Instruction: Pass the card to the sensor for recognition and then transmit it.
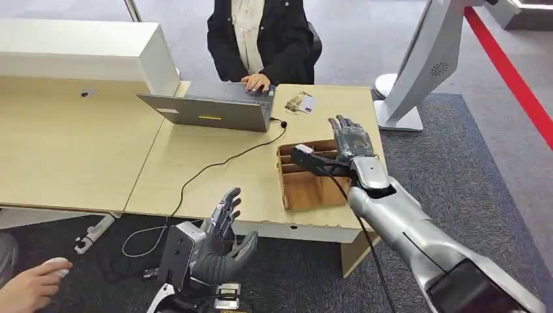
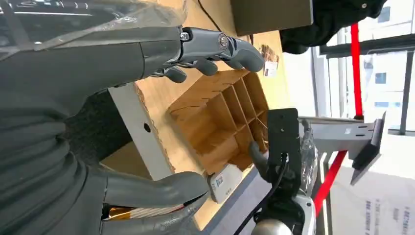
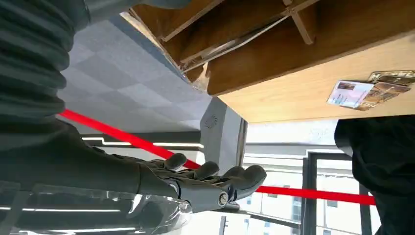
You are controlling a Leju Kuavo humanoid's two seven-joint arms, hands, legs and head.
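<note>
A small pile of cards (image 1: 300, 103) lies on the wooden table (image 1: 215, 169) to the right of the laptop; the right wrist view shows these cards (image 3: 364, 93) too. In the left wrist view a white sensor (image 2: 222, 182) lies by the table's edge beside the wooden divider box (image 2: 220, 122). My right hand (image 1: 352, 138) hovers over the far side of the divider box (image 1: 313, 186), fingers spread and empty, as the right hand (image 3: 215, 178) also appears at the wrist. My left hand (image 1: 222, 241) hangs below the table's front edge, fingers apart, holding nothing; thumb and fingers (image 2: 215, 46) stand wide.
A person in a dark jacket (image 1: 261, 32) sits behind the table with a hand on the grey laptop (image 1: 209, 111). A black cable (image 1: 215, 166) crosses the tabletop. A white stand (image 1: 417, 72) rises at the right. Another person's hand (image 1: 29, 287) is at the lower left.
</note>
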